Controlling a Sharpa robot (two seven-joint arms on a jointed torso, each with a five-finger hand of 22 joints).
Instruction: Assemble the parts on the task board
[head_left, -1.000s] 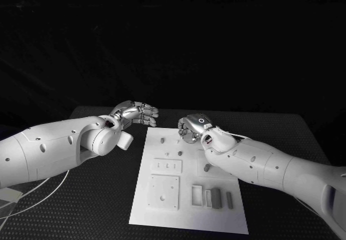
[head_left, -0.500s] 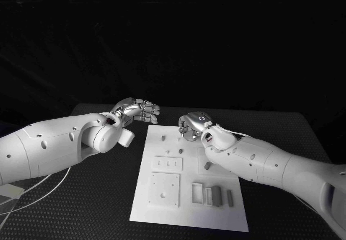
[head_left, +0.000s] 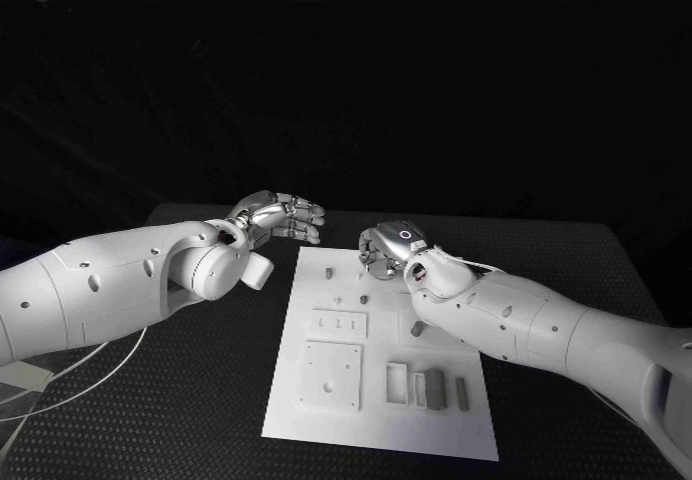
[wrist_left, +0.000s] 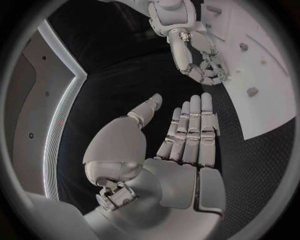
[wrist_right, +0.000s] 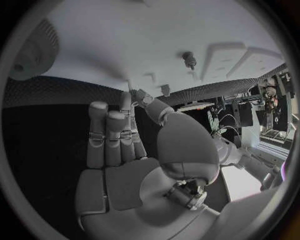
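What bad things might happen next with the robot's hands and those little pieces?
The right hand is down at the far end of the task board, close to small upright parts; it might knock one over. The left hand hangs at the board's far left corner, near the right hand, so the two might bump. The left hand holds no part, so a grab could miss.
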